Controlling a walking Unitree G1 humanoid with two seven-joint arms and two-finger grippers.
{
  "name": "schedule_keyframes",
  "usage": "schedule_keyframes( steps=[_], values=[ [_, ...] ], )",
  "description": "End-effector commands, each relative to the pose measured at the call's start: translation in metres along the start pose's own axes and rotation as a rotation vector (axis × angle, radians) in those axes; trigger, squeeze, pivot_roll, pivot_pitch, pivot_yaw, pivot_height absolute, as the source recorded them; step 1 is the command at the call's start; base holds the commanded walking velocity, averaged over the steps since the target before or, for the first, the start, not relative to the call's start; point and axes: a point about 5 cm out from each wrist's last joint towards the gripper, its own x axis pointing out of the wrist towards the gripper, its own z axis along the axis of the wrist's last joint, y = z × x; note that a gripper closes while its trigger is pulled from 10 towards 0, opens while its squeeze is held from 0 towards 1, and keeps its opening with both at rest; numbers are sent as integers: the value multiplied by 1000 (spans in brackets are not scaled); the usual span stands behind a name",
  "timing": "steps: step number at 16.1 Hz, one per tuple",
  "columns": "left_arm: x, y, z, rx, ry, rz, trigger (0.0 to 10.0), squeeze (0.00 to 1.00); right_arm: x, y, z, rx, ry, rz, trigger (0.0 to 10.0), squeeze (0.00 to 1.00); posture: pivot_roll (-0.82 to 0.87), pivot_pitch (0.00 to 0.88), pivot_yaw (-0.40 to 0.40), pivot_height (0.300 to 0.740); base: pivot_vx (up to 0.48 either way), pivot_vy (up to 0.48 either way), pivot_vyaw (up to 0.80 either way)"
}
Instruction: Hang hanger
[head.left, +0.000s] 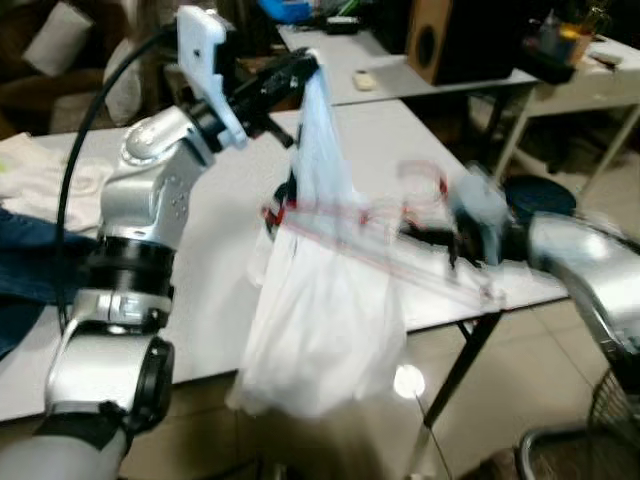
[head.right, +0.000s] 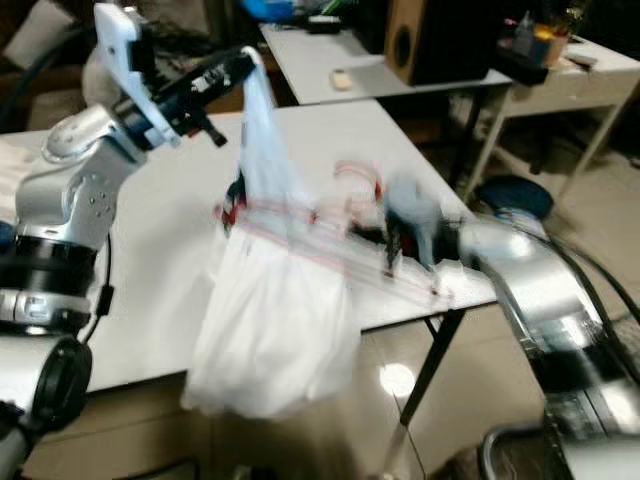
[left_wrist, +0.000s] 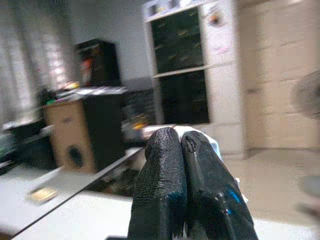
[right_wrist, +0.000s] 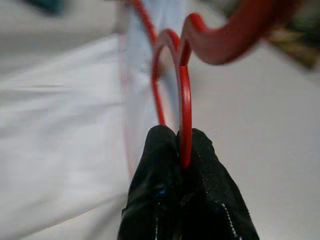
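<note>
A white garment hangs in front of the white table, with a red hanger partly in it. My left gripper is raised above the table and shut on the garment's top corner; white cloth peeks past its fingers. My right gripper, blurred in the eye views, is shut on the red hanger's wire, with the hanger's hook curving beyond the fingertips.
More cloth lies on the table's far left. A second table with a wooden speaker stands behind. A dark stool sits to the right, and a wire basket at the lower right.
</note>
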Motion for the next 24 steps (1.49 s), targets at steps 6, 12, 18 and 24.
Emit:
schedule_keyframes(
  steps=[6,12,18,24],
  values=[
    [-8,17,91,-45,-440,104,10000,0,-37,-94,130,-209,-579,-589,10000,0,-122,26,47,740,0,0,0],
    [-3,13,11,42,-38,265,10000,0,32,-32,29,-165,-277,-106,10000,0,-124,41,48,740,0,0,0],
    [-35,3,-124,106,530,534,10000,0,9,36,-43,-61,-165,137,10000,0,-150,63,75,740,0,0,0],
    [-71,39,-115,146,603,568,10000,251,-49,59,-36,-66,-87,192,10000,0,-152,48,96,740,0,0,0]
  ],
)
